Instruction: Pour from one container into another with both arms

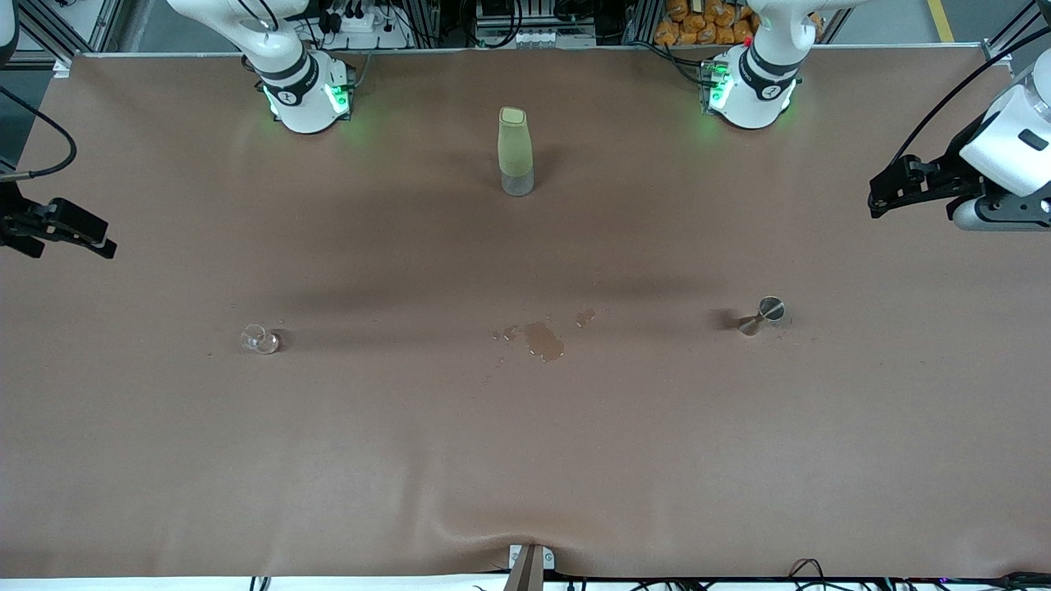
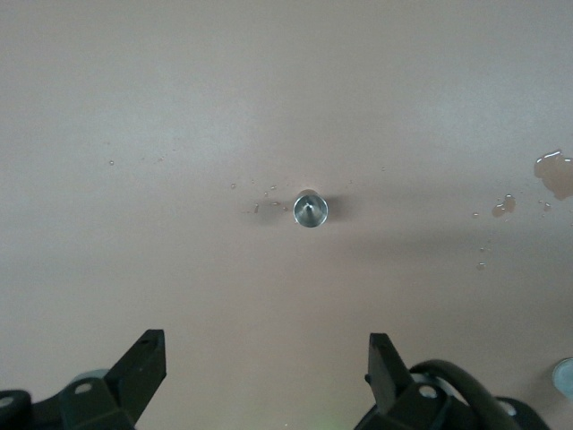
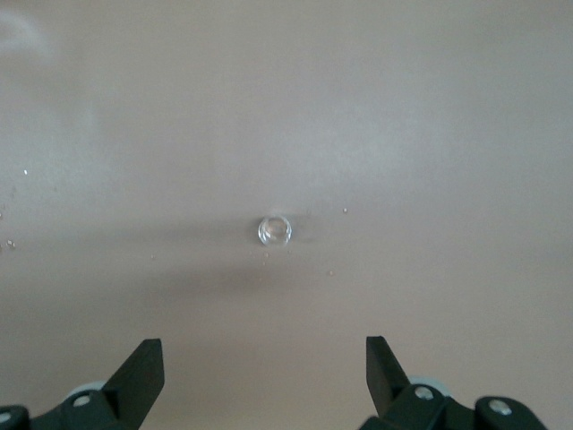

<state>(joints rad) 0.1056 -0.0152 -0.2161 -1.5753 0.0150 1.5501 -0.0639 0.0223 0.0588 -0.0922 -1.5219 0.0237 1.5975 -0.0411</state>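
Note:
A small steel jigger (image 1: 764, 314) stands on the brown table toward the left arm's end; the left wrist view shows its jigger (image 2: 310, 210) from above. A small clear glass (image 1: 259, 339) stands toward the right arm's end, and the same glass (image 3: 274, 230) appears in the right wrist view. My left gripper (image 1: 878, 201) hangs open high over the table's edge at the left arm's end, its fingers (image 2: 383, 363) wide apart and empty. My right gripper (image 1: 105, 246) hangs open over the opposite edge, fingers (image 3: 143, 367) also empty.
A tall pale green bottle (image 1: 515, 150) with a clear base stands midway between the two arm bases. A brown puddle (image 1: 543, 339) with small droplets lies on the table between the glass and the jigger. The table cover bulges at the near edge (image 1: 525, 538).

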